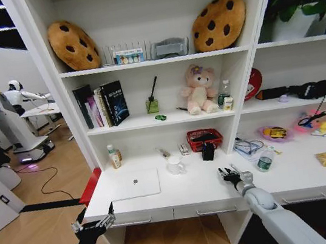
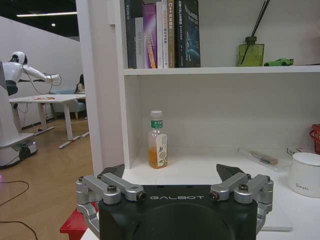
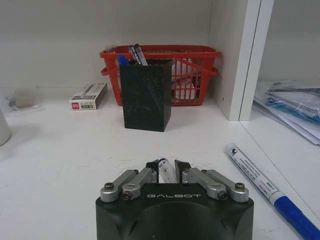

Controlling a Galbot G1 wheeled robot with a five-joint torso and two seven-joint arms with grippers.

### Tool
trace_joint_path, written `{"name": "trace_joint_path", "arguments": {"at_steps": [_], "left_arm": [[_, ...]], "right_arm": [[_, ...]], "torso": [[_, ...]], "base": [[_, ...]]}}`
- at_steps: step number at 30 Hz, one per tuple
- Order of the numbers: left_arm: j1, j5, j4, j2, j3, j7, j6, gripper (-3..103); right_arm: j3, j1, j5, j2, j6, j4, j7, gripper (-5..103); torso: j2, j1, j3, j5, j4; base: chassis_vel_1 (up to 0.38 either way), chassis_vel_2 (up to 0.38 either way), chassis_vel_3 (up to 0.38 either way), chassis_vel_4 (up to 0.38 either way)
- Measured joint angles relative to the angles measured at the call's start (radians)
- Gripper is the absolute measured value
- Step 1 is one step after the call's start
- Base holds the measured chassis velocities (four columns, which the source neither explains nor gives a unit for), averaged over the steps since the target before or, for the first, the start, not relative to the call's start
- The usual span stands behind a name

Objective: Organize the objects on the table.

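On the white table [image 1: 191, 186] lie a shut silver laptop [image 1: 134, 184], a white mug [image 1: 174, 165] and a black mesh pen cup [image 1: 208, 151] [image 3: 145, 95] holding blue and black pens. A green-labelled clear bottle [image 1: 114, 157] [image 2: 157, 140] stands at the back left. A tiny green toy car rests on the shelf above. My right gripper [image 1: 229, 174] [image 3: 167, 167] hovers low over the desk in front of the cup, shut on a slim pen-like thing. By the desk's front left corner, my left gripper [image 1: 95, 223] [image 2: 170, 172] is open and faces the bottle.
A red basket [image 1: 204, 138] [image 3: 195, 65] stands behind the pen cup against the shelf divider. A white-and-blue marker [image 3: 252, 172] lies beside my right gripper, and a small box [image 3: 89, 96] sits by the back wall. Another bottle [image 1: 266, 160] and clutter are on the right section.
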Motion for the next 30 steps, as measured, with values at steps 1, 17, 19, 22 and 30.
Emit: {"name": "trace_joint_path", "arguments": {"at_steps": [1, 17, 19, 22, 30], "left_arm": [[0.0, 0.0, 0.0, 0.0, 0.0, 0.0, 0.0, 100], [0.0, 0.0, 0.0, 0.0, 0.0, 0.0, 0.0, 100], [0.0, 0.0, 0.0, 0.0, 0.0, 0.0, 0.0, 100], [0.0, 0.0, 0.0, 0.0, 0.0, 0.0, 0.0, 100], [0.0, 0.0, 0.0, 0.0, 0.0, 0.0, 0.0, 100]], "right_arm": [[0.0, 0.005, 0.005, -0.002, -0.008, -0.002, 0.0, 19], [-0.005, 0.009, 0.01, -0.017, -0.017, -0.018, -0.02, 44], [-0.008, 0.011, 0.007, -0.016, -0.017, -0.028, -0.025, 54], [-0.009, 0.012, 0.007, -0.017, -0.023, -0.035, -0.029, 66], [-0.01, 0.021, 0.008, -0.018, -0.03, -0.046, -0.043, 46]], "torso": [[0.0, 0.0, 0.0, 0.0, 0.0001], [0.0, 0.0, 0.0, -0.0001, 0.0], [0.0, 0.0, 0.0, -0.0001, 0.0001], [0.0, 0.0, 0.0, 0.0, 0.0], [0.0, 0.0, 0.0, -0.0002, 0.0]], "base": [[0.0, 0.0, 0.0, 0.0], [0.0, 0.0, 0.0, 0.0], [0.0, 0.0, 0.0, 0.0], [0.0, 0.0, 0.0, 0.0], [0.0, 0.0, 0.0, 0.0]]}}
